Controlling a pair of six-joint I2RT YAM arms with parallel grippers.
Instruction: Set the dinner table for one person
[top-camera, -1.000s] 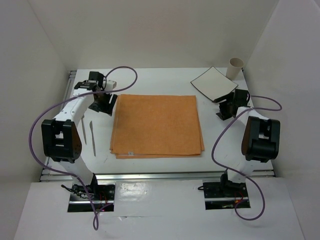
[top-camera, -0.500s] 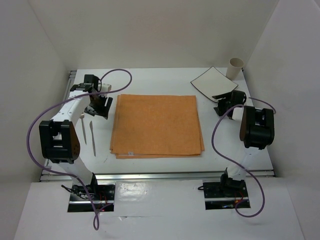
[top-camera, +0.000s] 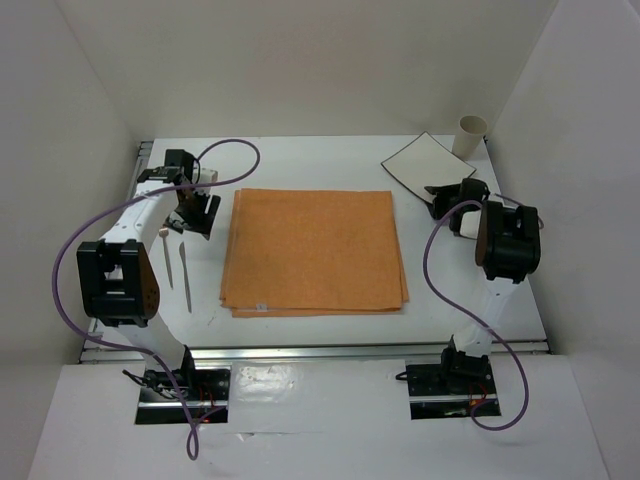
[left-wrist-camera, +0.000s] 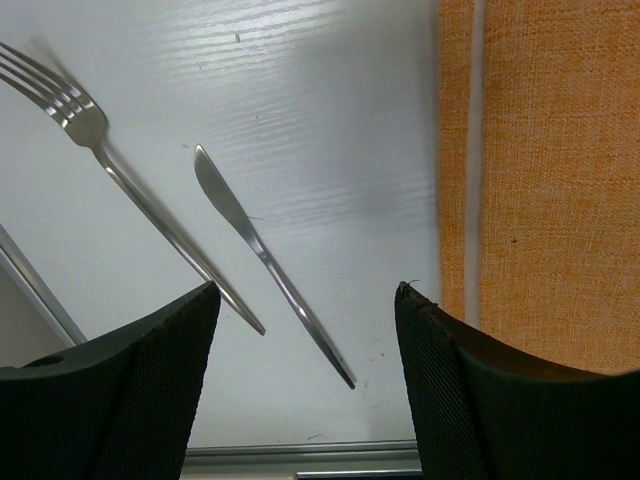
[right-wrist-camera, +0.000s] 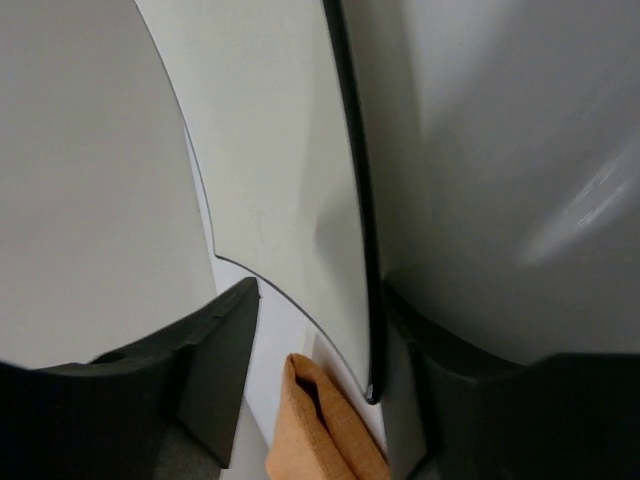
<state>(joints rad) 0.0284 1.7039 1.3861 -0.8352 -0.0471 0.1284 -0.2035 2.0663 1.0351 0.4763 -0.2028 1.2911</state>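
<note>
The white dinner table (top-camera: 300, 150) carries an orange placemat (top-camera: 315, 250) at its middle. A fork (top-camera: 167, 258) and a knife (top-camera: 186, 270) lie left of the mat. My left gripper (top-camera: 197, 214) hangs open and empty just beyond their far ends; in the left wrist view (left-wrist-camera: 305, 300) the knife (left-wrist-camera: 260, 255) and fork (left-wrist-camera: 130, 190) lie ahead of the open jaws. A square white plate with a dark rim (top-camera: 425, 165) sits at the back right. My right gripper (top-camera: 447, 195) is open at its near corner, with the plate's rim (right-wrist-camera: 356, 200) between the fingers.
A beige paper cup (top-camera: 471, 135) stands in the far right corner behind the plate. White walls close in the table on three sides. Aluminium rails (top-camera: 140, 170) run along the table's edges. A corner of the placemat (right-wrist-camera: 320, 430) shows below the right gripper.
My left gripper has moved left, off the placemat's corner and toward the cutlery. My right gripper has moved down to the plate's near corner, with its jaws now around the rim.
</note>
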